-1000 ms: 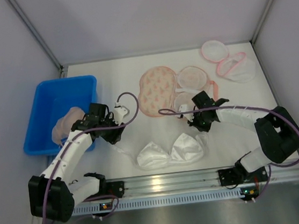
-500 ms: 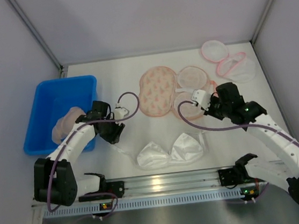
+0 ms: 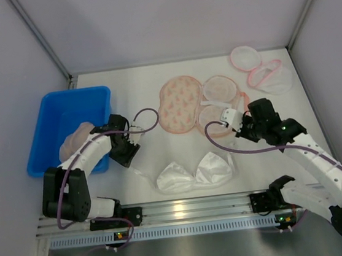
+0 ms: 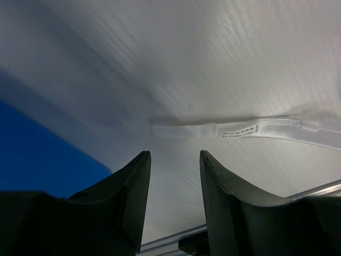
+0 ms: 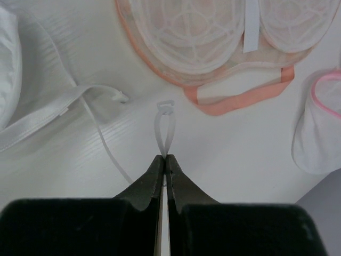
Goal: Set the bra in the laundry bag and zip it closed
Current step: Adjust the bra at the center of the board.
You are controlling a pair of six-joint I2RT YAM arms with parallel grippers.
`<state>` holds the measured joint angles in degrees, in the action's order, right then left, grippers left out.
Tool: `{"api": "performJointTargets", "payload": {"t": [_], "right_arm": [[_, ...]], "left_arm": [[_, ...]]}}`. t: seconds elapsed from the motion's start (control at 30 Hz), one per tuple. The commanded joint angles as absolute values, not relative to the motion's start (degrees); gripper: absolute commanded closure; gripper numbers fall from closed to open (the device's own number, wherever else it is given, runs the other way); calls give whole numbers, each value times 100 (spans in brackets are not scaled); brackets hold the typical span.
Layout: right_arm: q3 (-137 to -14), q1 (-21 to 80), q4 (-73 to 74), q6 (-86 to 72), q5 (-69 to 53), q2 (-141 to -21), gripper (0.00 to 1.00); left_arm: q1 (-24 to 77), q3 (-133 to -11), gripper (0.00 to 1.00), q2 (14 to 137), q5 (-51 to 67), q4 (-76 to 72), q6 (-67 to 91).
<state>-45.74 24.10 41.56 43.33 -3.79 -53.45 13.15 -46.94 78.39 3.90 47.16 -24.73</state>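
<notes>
At the near edge of the white table [image 3: 135, 89], the white padded bra [image 3: 195, 173] lies cups-up, exactly where it lay a second ago and outside every bag. What has changed is the arms. The right arm has unfolded from a crouch beside the bra's right cup and drawn back toward its own side. Its right gripper [image 5: 164, 158] is clenched on a thin white strap loop [image 5: 165, 125]. The left arm has tucked its elbow in. The left gripper [image 4: 173, 154] is parted with nothing between its fingers, hanging just short of a white labelled band [image 4: 234, 129] that runs off toward the bra.

The move looks like taking hold of the garment at both ends, so bagging has not yet started.

Beyond the right gripper sits the peach-trimmed mesh laundry bag [image 5: 192, 32], with a floral-print pouch [image 3: 180, 104] beside it. To the left is a blue plastic bin [image 3: 47, 129] holding a beige garment [image 3: 74, 144] that the left arm partly covers. A pink-rimmed mesh bag [image 3: 270, 76] lies in the far right corner.

No zip or bag mouth can be made out. Whether the loop is pulled taut, and how high the left fingers stand above the band, cannot be told.
</notes>
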Motion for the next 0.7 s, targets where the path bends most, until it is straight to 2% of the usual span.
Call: {"api": "performJointTargets", "payload": {"t": [0.0, 0.23, 0.3, 0.37, 0.4, 0.47, 0.67], "right_arm": [[-4588, 2382, 4280, 4193, -422, -5379, 100], [-4570, 2391, 4307, 4052, -413, -5397, 72], [-4570, 2382, 4315, 4026, -404, -5396, 57], [-4579, 2382, 4315, 3990, -404, -5396, 47], [-4588, 2382, 4315, 3982, -413, -5396, 39], [-4605, 2382, 4307, 3964, -422, -5414, 31], [-4720, 2382, 4315, 3902, -510, -5502, 27]], "left_arm": [[1266, -4606, 52, 8112, 62, 4869, -2364], [1257, -4562, 46, 8490, 351, 4641, -2329], [1257, -4588, 46, 8560, 387, 4518, -2355], [1257, -4597, 45, 8639, 509, 4448, -2390], [1257, -4605, 45, 8709, 545, 4421, -2417], [1257, -4614, 45, 8780, 719, 4403, -2487], [1266, -4799, 47, 9281, 703, 4280, -2698]]}}
